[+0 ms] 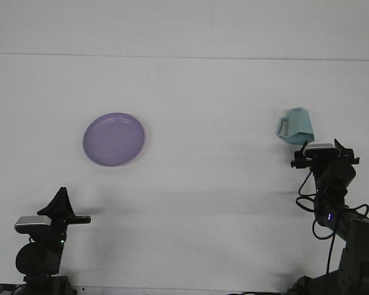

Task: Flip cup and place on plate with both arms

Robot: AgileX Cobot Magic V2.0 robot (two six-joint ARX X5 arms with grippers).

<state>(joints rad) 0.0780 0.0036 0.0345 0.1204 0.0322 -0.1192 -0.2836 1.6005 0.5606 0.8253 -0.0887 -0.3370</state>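
Note:
A pale teal cup (296, 126) lies on its side on the white table at the right, its handle pointing left. A purple plate (114, 139) rests on the table at the left, with nothing on it. My right gripper (320, 142) is just in front of the cup, slightly to its right. Its two fingertips stand apart on either side of the wrist camera, holding nothing. My left gripper (61, 192) sits low at the front left, well short of the plate, its fingers meeting in a point.
The white table (203, 184) runs back to a pale wall. Black cables hang from the right arm (332, 203) near the front right edge.

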